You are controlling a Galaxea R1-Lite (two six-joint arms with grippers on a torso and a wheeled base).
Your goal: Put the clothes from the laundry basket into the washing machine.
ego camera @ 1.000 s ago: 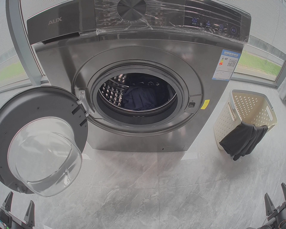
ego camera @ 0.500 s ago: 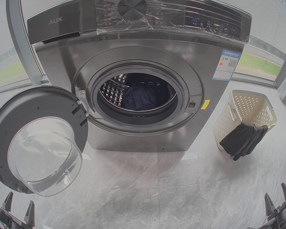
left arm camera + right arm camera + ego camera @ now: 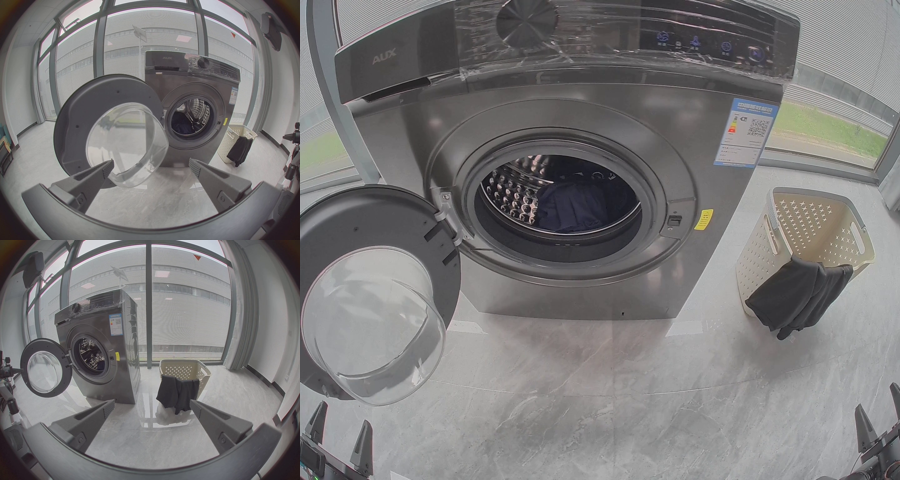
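Washer [image 3: 562,112]: at 12 o'clock, door [image 3: 369,219] swung open toward 9 o'clock.
Drum [image 3: 512,187]: dark clothes [image 3: 575,203] lie inside.
Basket [image 3: 819,219]: on the floor [image 3: 600,387] at 3 o'clock of the washer; a dark garment [image 3: 794,297] hangs over its near rim.
Left gripper [image 3: 339,428]: at 7 o'clock, jaws wide apart, empty.
Right gripper [image 3: 878,403]: at 5 o'clock, jaws wide apart, empty.

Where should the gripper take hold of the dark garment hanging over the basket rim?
Probably the fold on the near rim of the laundry basket, from above with the right gripper: the dark garment drapes over that rim, leaving a raised ridge.
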